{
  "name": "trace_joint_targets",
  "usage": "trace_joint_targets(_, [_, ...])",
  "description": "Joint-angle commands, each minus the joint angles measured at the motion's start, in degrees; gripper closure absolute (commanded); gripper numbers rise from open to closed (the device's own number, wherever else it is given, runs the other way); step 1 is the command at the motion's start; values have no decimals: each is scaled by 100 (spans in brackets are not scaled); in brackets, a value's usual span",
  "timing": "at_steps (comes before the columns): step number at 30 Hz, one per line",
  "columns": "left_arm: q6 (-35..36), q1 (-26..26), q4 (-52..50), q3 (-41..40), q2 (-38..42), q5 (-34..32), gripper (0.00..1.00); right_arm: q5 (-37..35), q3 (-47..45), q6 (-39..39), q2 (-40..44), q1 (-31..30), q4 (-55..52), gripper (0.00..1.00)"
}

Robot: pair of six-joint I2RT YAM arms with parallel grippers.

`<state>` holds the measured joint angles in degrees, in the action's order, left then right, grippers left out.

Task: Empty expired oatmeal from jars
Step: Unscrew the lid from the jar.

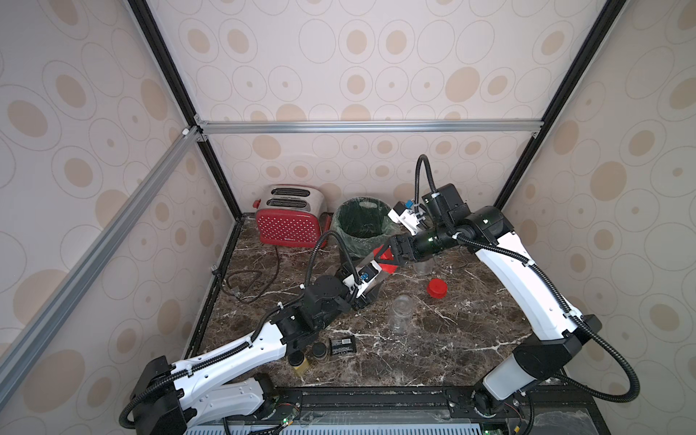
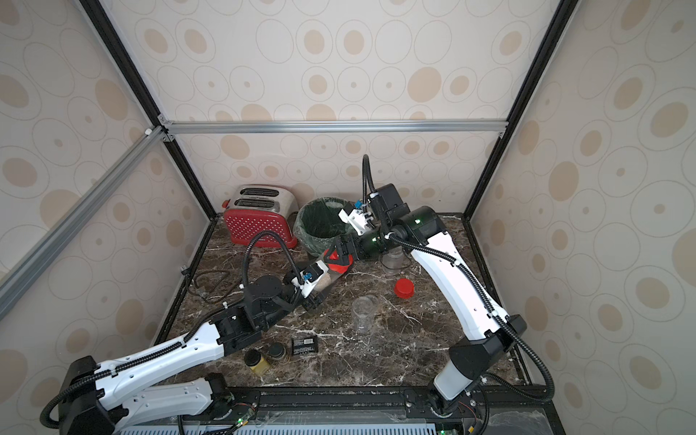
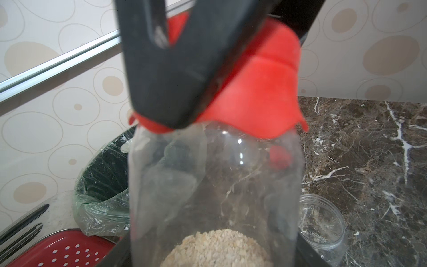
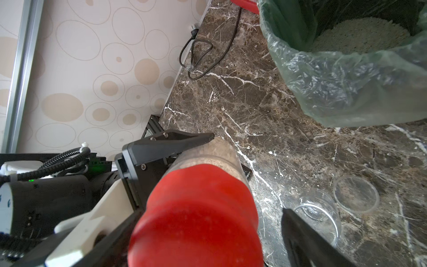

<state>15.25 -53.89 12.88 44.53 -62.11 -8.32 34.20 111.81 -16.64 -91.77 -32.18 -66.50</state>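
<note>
While left end effector [image 4: 227, 153] clamps jar [image 3: 215, 185], right end effector [image 1: 389, 260] straddles red lid [image 4: 196, 215], jaws apart; bin [image 4: 346, 55] rim near.

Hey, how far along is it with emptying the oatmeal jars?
Done: the near jar and far jar look empty and lidless, and oatmeal lies in the bin. In hand: the left gripper grips the third jar, part full, red lid on; the right gripper straddles that lid. Left: unscrew, dump it.
</note>
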Motion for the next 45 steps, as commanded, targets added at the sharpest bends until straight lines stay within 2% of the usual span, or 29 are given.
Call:
trace_joint_targets(1, [182,-32,396,47,60,-76,42,10,239,-16,-91,-8,-144,22])
trace_joint_targets(3, [151,-34,371,40,57,-69,42,110,283,34,-154,-12,-149,28])
trace_joint_targets(5, [120,-32,364,21,61,-56,42,238,362,149,-224,-16,-152,38])
trace_joint_targets(9, [50,-34,316,46,89,18,42,458,571,856,-289,-60,-82,41])
trace_joint_targets(14, [-55,-34,172,124,133,229,42,1050,605,2717,-224,-52,202,46])
trace_joint_targets(18, [-91,-34,92,139,196,345,42,1613,220,4005,-59,-47,548,50])
trace_joint_targets(22, [-144,-33,199,50,249,460,42,1807,-207,4764,87,-38,965,42])
trace_joint_targets(26, [-171,-30,179,57,263,550,42,1838,-166,5048,78,35,1020,20])
trace_joint_targets(29, [-131,-33,314,-13,279,474,42,1634,-14,4820,67,75,1013,0])
trace_joint_targets(32, [-37,-34,504,-74,237,341,42,1134,204,3863,89,75,1053,0])
trace_joint_targets(37, [254,-34,1099,-233,41,-56,42,-2,1104,1256,-184,74,556,1])
trace_joint_targets(40, [443,-8,1443,-310,-77,-211,43,-327,1450,603,-332,74,81,4])
trace_joint_targets(45, [712,3,1895,-414,-186,-415,44,-519,1501,271,-310,68,-232,6])
